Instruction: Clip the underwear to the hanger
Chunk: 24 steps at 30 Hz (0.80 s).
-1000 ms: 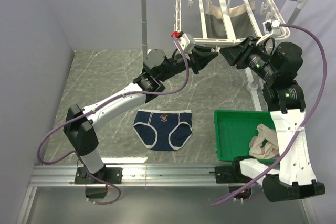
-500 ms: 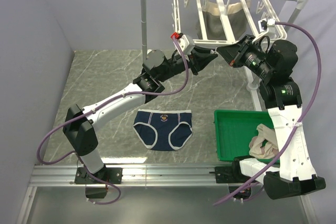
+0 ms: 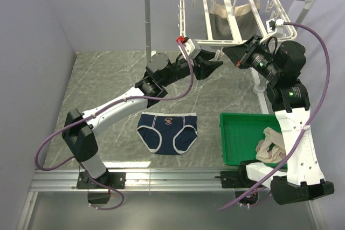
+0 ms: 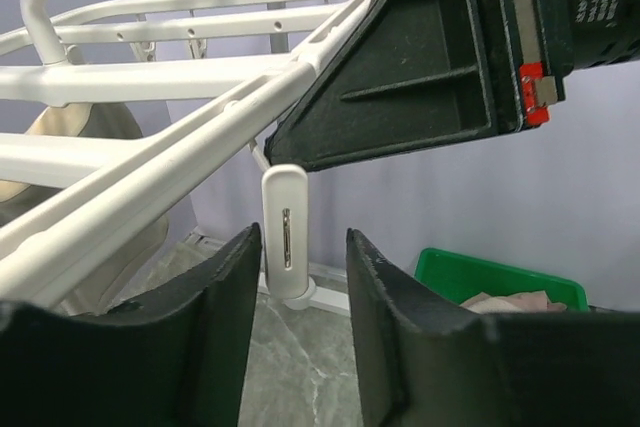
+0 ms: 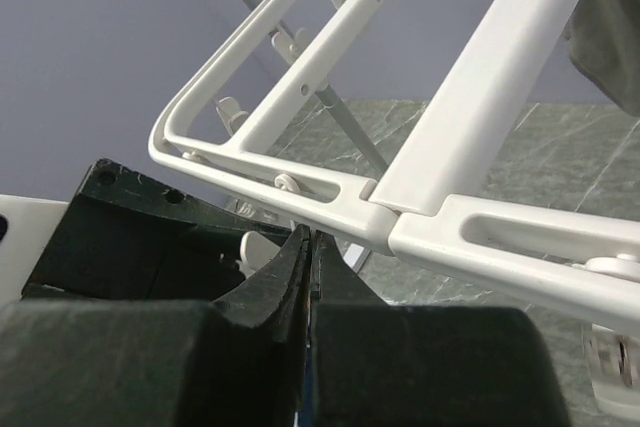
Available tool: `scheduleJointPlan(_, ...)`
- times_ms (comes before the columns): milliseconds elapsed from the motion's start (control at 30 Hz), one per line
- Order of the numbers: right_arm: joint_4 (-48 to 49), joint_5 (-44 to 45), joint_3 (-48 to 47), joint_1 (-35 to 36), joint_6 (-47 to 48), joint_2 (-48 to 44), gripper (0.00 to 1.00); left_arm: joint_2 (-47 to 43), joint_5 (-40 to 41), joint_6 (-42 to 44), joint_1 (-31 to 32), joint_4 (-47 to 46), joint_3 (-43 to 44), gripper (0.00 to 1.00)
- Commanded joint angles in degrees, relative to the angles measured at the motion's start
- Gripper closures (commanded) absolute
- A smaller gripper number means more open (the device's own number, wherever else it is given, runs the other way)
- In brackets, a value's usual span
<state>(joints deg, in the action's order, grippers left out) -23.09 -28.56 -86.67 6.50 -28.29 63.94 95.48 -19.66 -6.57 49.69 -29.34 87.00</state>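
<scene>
Left gripper stands partly open and holds nothing, with one white clip hanging free between its fingers at the hanger's near rail. Right gripper, at 3 o'clock of it in the top view, is pressed fully shut on nothing, its tips by the middle part of the frame's near rail. The underwear lies flat on the table, waistband up, at 7 o'clock from the left gripper and well apart from both arms.

Nothing is ready to clip yet, so you likely need the briefs in hand first. Take the waistband near one end so that edge hangs straight, and lift it clear of the green bin at 3 o'clock. Bring the band up beneath this same clip. To open the clip, squeeze its upper end squarely; the frame hangs loose and will probably swing, so steady it with the other gripper. Keep off the olive-grey garment already hanging at 12 o'clock.
</scene>
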Motion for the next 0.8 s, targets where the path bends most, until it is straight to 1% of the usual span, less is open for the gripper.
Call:
scheduleJointPlan(0, 2.44, -1.32, -1.75, 0.26, -0.88, -0.75, 1.0, -1.71, 0.59, 0.86, 0.14, 0.07, 0.97, 0.57)
scheduleJointPlan(33, 2.61, -1.59, -1.57, 0.27, -0.8, -0.92, 1.0, -1.44, 0.59, 0.86, 0.14, 0.25, 1.24, 0.59)
scheduleJointPlan(67, 2.61, -1.94, -1.22, 0.18, -0.97, -1.19, 1.0, -1.0, 0.33, 1.03, 0.23, 0.86, 1.94, 0.66)
scheduleJointPlan(133, 2.96, -2.81, -1.13, 0.18, -1.24, -1.36, 1.0, -0.74, 0.41, 0.77, 0.23, 0.87, 2.29, 0.76)
scheduleJointPlan(167, 3.05, -2.99, -1.13, 0.26, -1.59, -1.45, 1.0, -0.47, 0.33, 0.85, 0.14, 1.04, 2.56, 0.85)
scheduleJointPlan(200, 2.97, -3.08, -1.22, 0.18, -1.76, -1.45, 1.0, -0.47, 0.24, 0.86, 0.14, 1.39, 2.65, 0.89)
scheduleJointPlan(233, 2.79, -3.08, -1.3, 0.26, -1.85, -1.63, 0.88, -0.56, 0.41, 0.86, 0.23, 1.39, 2.56, 0.92)
scheduleJointPlan(267, 2.79, -3.08, -1.39, 0.18, -1.94, -1.89, 0.81, -0.65, 0.41, 0.94, 0.23, 1.22, 2.38, 0.96)
scheduleJointPlan(333, 2.53, -3.35, -1.31, 0.18, -1.94, -2.5, 0.66, -0.82, 0.59, 1.2, 0.14, 1.39, 2.21, 0.98)
scheduleJointPlan(400, 2.61, -4.31, -0.87, 0.26, -2.73, -2.94, 0.59, -1.09, 0.76, 1.29, 0.14, 1.31, 1.95, 0.98)
scheduleJointPlan(433, 2.7, -4.66, -0.6, 0.18, -2.99, -3.21, 0.53, -1.17, 0.85, 1.38, 0.23, 1.22, 1.86, 0.98)
scheduleJointPlan(500, 2.88, -5.28, -0.16, 0.27, -3.52, -3.47, 0.48, -1.18, 0.5, 1.29, 0.14, 1.22, 1.86, 0.99)
scheduleJointPlan(600, 3.31, -6.15, 0.19, 0.35, -4.22, -3.74, 0.38, -1.0, 0.33, 1.12, 0.23, 1.04, 1.94, 0.99)
scheduleJointPlan(633, 3.49, -6.07, 0.19, 0.44, -4.4, -3.56, 0.32, -1.0, 0.24, 1.21, 0.23, 1.22, 2.03, 0.99)
scheduleJointPlan(767, 2.53, -1.95, -0.16, 2.37, -2.3, -3.12, 0.31, -0.91, 0.06, 1.29, 0.23, 1.39, 2.29, 0.99)
